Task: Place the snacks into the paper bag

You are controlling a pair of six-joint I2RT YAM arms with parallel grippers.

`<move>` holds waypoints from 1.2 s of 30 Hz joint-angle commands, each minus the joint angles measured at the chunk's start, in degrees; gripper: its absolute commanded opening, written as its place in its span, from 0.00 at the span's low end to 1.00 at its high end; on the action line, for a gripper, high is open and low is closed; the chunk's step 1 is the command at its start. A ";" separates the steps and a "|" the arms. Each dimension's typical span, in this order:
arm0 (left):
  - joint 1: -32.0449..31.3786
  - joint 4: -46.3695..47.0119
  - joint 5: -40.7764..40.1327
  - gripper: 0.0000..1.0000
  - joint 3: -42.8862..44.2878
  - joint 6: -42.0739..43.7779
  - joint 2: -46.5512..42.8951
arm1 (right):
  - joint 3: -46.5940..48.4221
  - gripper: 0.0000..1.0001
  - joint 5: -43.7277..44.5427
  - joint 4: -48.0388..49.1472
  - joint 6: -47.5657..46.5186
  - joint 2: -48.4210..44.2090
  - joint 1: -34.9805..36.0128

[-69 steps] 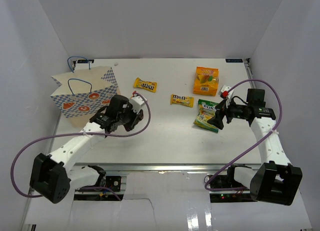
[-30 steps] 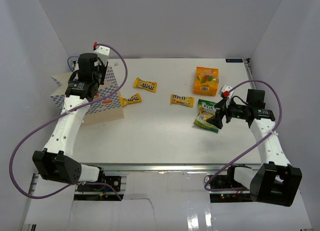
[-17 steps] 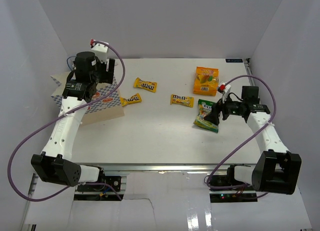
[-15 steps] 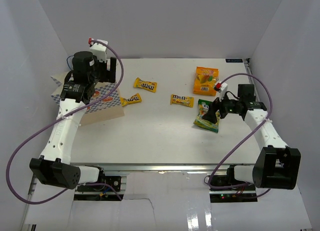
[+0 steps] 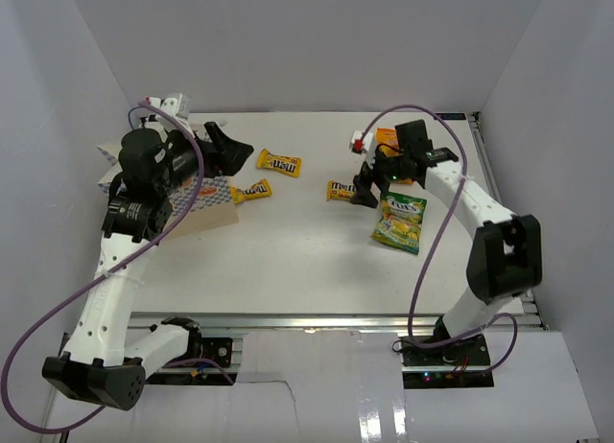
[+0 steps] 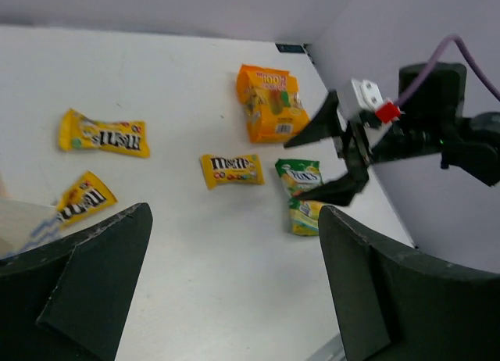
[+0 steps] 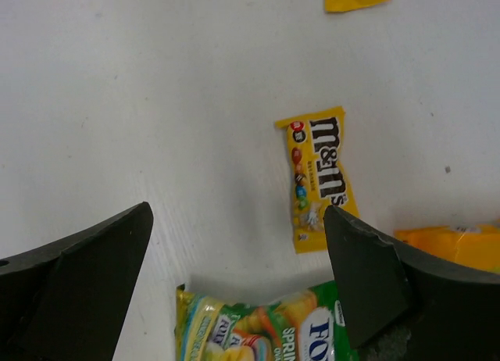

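Observation:
The paper bag [image 5: 213, 196] stands at the left, mostly hidden behind my raised left arm; only its corner [image 6: 23, 230] shows in the left wrist view. My left gripper [image 5: 230, 151] [image 6: 234, 275] hangs open and empty beside the bag, facing across the table. Three yellow packets lie on the table [image 5: 278, 162] [image 5: 249, 190] [image 5: 342, 190]. My right gripper [image 5: 363, 192] [image 7: 234, 267] is open well above the table near the middle yellow packet [image 7: 319, 177], not touching it. The green-yellow pouch [image 5: 401, 221] [image 7: 266, 330] lies right below that gripper. The orange pouch [image 5: 387, 139] [image 6: 269, 103] sits behind the right arm.
White walls close the table on the left, back and right. My right arm's purple cable [image 5: 422, 112] arcs over the orange pouch. The metal rail [image 5: 307, 320] runs along the near edge.
My left gripper rose over the bag, opened wide, then swung out to face the table. My right gripper moved up and left from the green-yellow pouch to the middle yellow packet.

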 commanded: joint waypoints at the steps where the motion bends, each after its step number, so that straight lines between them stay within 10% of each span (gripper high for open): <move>1: -3.63 3.47 1.38 0.98 -4.41 -10.87 3.22 | 11.85 0.96 -2.01 -2.62 5.29 8.21 1.02; 8: -20.68 -4.25 -12.87 0.98 5.94 -2.01 17.71 | 11.19 0.94 -6.66 -3.53 8.56 7.71 -0.29; 17: -22.54 -7.26 -23.08 0.98 6.31 2.50 28.63 | 5.02 0.94 -5.36 -0.81 4.00 4.54 -5.04; 26: -22.72 -6.64 -23.96 0.98 0.88 -7.78 19.41 | 31.72 0.97 8.79 -8.00 5.94 24.92 3.13; 36: -22.72 1.61 -23.26 0.98 -12.93 -26.85 6.49 | 30.41 1.00 11.78 -13.46 -11.21 30.46 3.75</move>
